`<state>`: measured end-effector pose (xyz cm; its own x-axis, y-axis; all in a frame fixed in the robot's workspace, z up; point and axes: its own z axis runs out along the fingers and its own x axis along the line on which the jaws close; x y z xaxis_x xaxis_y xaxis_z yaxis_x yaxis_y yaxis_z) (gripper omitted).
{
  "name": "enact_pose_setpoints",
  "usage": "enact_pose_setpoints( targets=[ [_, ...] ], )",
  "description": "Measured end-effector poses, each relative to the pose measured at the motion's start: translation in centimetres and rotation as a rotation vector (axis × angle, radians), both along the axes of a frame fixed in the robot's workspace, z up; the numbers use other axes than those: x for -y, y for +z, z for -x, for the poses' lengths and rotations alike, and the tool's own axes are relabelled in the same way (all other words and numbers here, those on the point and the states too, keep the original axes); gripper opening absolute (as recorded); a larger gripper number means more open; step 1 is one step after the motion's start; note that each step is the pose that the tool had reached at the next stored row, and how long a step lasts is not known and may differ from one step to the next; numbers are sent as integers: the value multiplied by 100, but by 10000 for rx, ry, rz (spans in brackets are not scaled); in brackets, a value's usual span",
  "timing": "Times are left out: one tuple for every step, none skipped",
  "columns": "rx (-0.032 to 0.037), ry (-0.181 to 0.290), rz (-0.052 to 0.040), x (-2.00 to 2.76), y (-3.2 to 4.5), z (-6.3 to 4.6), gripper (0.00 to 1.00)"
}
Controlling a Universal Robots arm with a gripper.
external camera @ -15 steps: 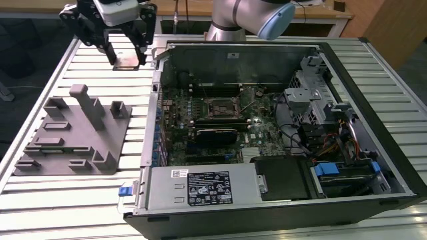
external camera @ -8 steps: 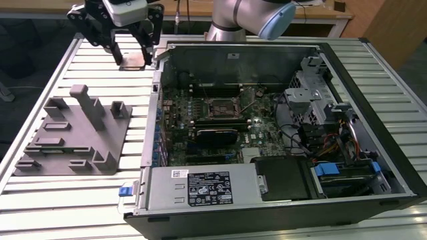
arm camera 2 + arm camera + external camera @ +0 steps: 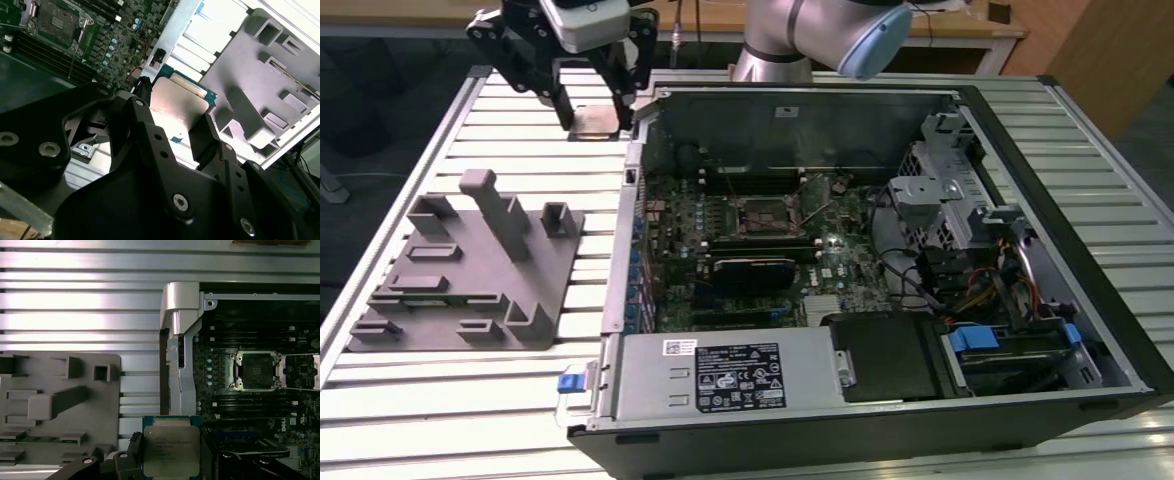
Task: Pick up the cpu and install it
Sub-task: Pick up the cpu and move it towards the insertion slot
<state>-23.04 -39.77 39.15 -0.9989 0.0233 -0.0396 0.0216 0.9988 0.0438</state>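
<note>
One black two-fingered hand (image 3: 596,115) is clenched on the cpu (image 3: 171,450), its fingers (image 3: 207,132) pinching the chip by two opposite edges. The chip hangs flat, lid up, and appears to be clear of the slatted desk (image 3: 454,400). It sits just outside a rear corner of an open computer case (image 3: 801,120), off that case's side toward the exterior view's left.

On that evidence the pick-up is done and the install is not. The processor socket (image 3: 256,371) on the motherboard (image 3: 847,265) sits empty, its load plate (image 3: 301,371) swung aside, well apart from the chip.

The cpu has a pale, brushed-silver lid with faint print, square with clipped corners. It is set on a thin green board that peeks out as a darker rim. The hand is matt black metal, studded with bright screw heads. The desk is ribbed aluminium, glaring under the light.

The case is grey sheet steel inside a black outer shell, packed with the dark green board, cables and a boxy silver power supply (image 3: 720,375). Beside the case on the desk lies a grey plastic fixture (image 3: 467,270), a matt moulded plate with upright posts and rectangular pockets.
</note>
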Motion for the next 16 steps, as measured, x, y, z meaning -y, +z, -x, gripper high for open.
enact_pose_setpoints(
  targets=[
    [0, 0, 0, 0, 0, -13, 54],
    [-1, 0, 0, 0, 0, -26, 54],
    [0, 0, 0, 0, 0, -39, 54],
    [0, 0, 0, 0, 0, -51, 54],
    [0, 0, 0, -1, 0, -62, 54],
    [0, 0, 0, -1, 0, -75, 54],
    [0, 0, 0, -1, 0, -87, 54],
    [0, 0, 0, -1, 0, -100, 54],
    [-1, 0, 0, -1, 0, -112, 54],
    [0, 0, 0, -1, 0, -122, 54],
    [1, -1, -1, -1, 0, -131, 54],
    [0, 0, 0, -1, 0, -141, 54],
    [-1, -1, 0, -2, 0, -151, 54],
    [0, 0, -1, -2, 0, -161, 54],
    [0, 0, 0, -2, 0, -172, 54],
    [-1, 0, 0, -2, 0, -181, 54]
  ],
)
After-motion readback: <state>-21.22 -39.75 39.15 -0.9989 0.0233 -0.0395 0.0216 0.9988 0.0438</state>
